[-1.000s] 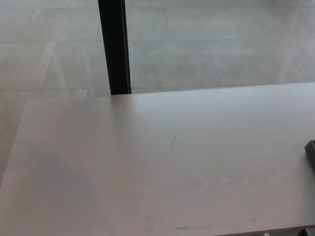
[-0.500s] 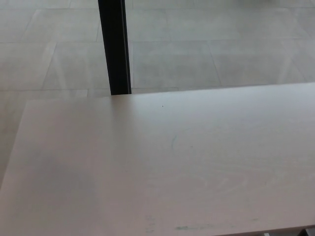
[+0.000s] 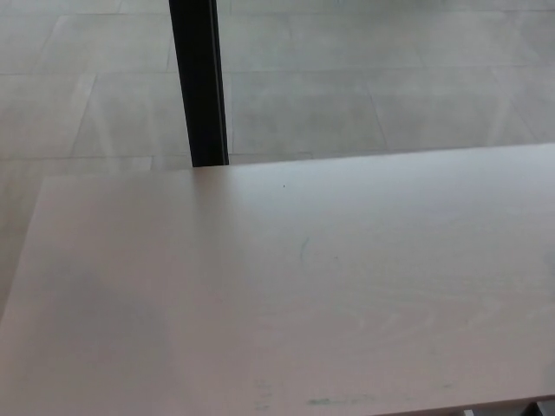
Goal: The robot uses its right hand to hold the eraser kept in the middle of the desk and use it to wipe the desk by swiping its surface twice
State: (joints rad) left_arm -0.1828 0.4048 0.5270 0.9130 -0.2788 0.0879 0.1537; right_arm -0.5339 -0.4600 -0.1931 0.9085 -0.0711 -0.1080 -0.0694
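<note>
Desk, a pale wooden tabletop (image 3: 286,295), is lying bare apart from faint green smudges (image 3: 329,401). Neither hand is showing, nor the eraser, so direction and grip I cannot tell

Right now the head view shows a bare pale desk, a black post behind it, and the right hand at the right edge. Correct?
Not quite. No hand shows in the head view; the right edge is bare. The rest holds: pale desk, with only faint marks on it, and a black post behind its far edge.
</note>
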